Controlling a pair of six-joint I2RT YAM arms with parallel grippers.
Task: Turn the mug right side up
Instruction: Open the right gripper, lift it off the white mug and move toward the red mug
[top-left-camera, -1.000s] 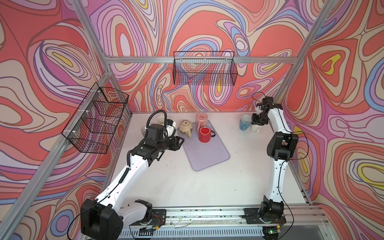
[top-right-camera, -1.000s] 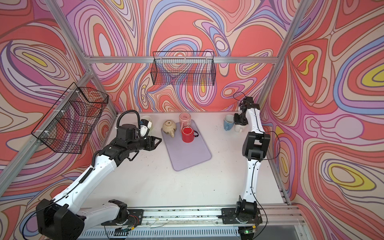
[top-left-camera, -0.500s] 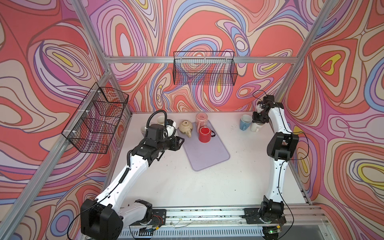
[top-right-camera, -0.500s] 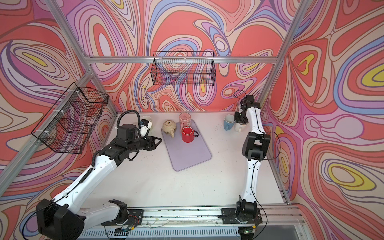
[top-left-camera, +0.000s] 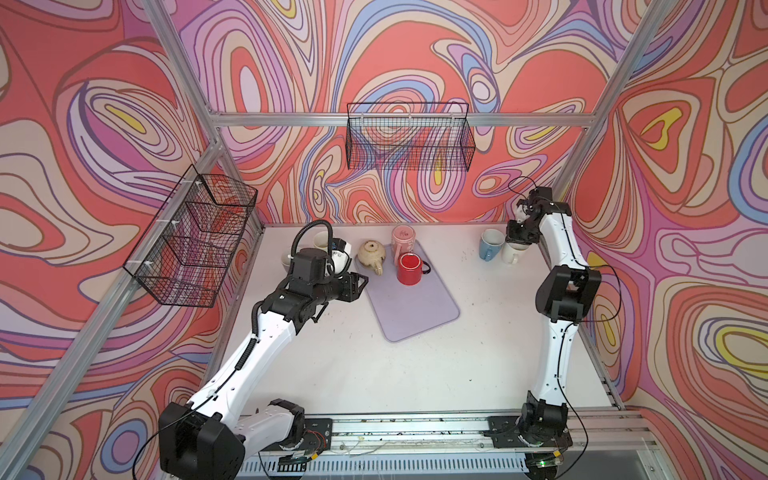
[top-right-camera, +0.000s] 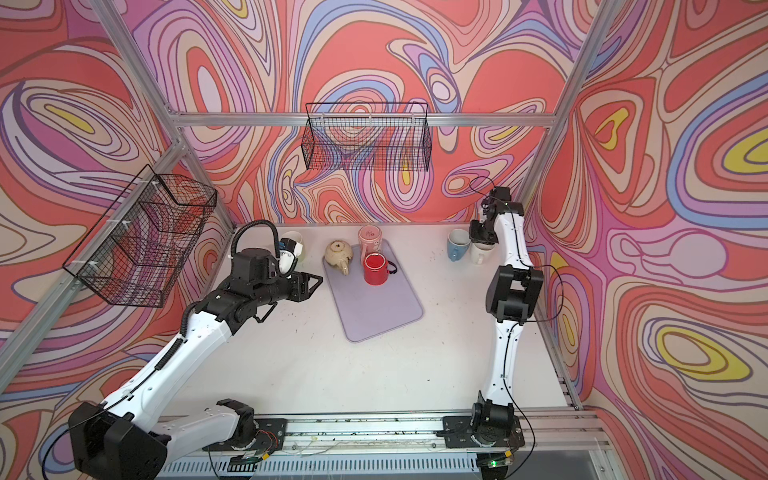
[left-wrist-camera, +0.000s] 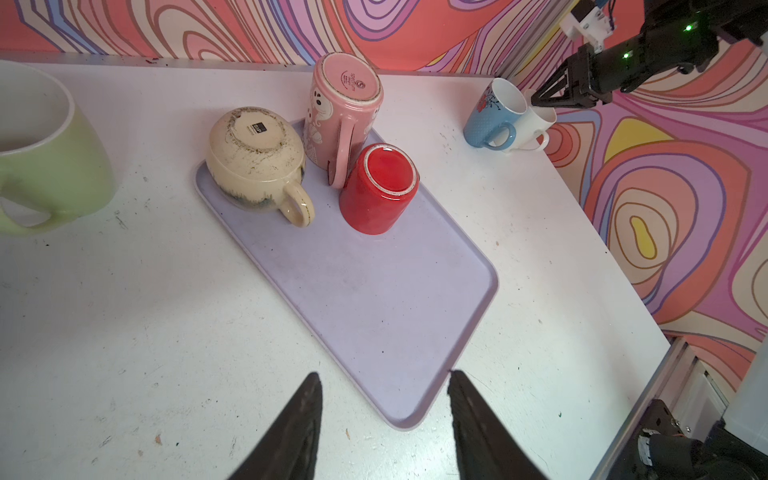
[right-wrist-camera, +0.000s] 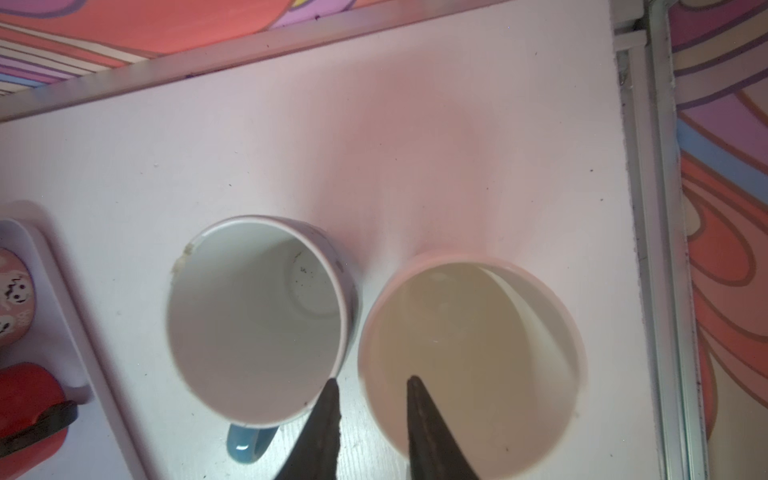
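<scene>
Tray (left-wrist-camera: 374, 299): cream mug (left-wrist-camera: 255, 153), pink mug (left-wrist-camera: 345, 112) and red mug (left-wrist-camera: 380, 187) stand inverted, crowded at its rear end; grasping one may topple another. Left gripper (left-wrist-camera: 382, 376): half open, empty. Right gripper (right-wrist-camera: 372, 382): slightly parted, empty, astride the white mug (right-wrist-camera: 498, 332) rim; may snag it.

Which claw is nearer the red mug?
Left. Left claw hovers beside the tray, a short way from the red mug; the right claw is across the table, astride the rim of the white mug.

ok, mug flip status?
Left jaws open, empty, by tray edge. Right jaws slightly open astride white mug rim. White mug upright; blue mug tight beside. Inverted on tray: cream mug, pink mug, red mug.
</scene>
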